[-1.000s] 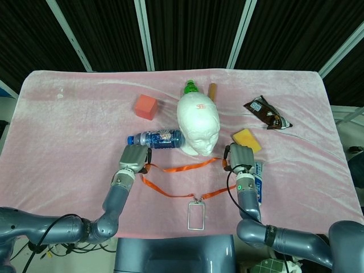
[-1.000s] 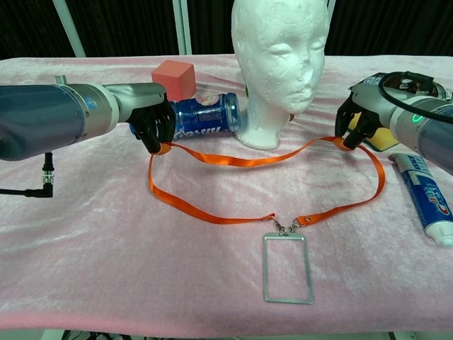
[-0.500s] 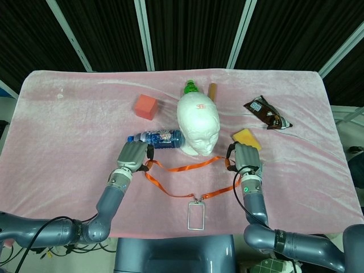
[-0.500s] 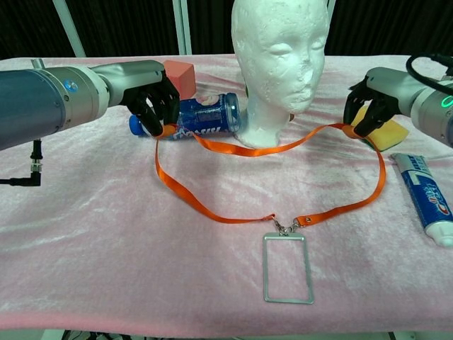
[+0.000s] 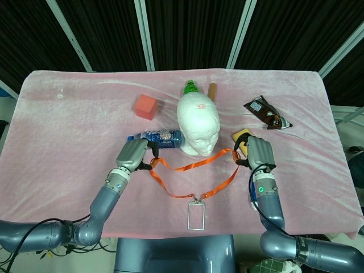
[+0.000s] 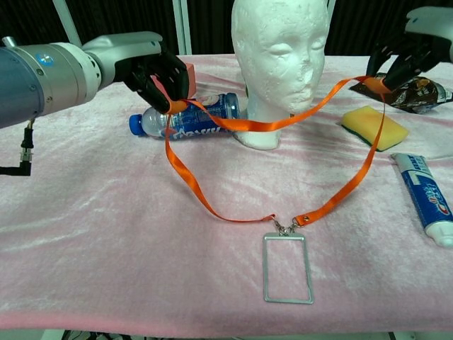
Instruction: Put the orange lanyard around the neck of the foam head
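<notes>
I work in what looks like a test lab or studio: my counter (image 5: 68,131) is draped in pink velvet cloth, black curtains (image 5: 187,34) on white frame bars (image 5: 145,34) close off the back, and loose cables (image 6: 25,152) hang from my arm.

head view: high, looking steeply down over the whole table (image 5: 68,114) | chest view: low at near edge, tilted down, close | shared: foam head (image 5: 198,120), near-centre table

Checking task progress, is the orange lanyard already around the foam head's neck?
No, the orange lanyard stretches across the front of the foam head, not looped over it.
</notes>
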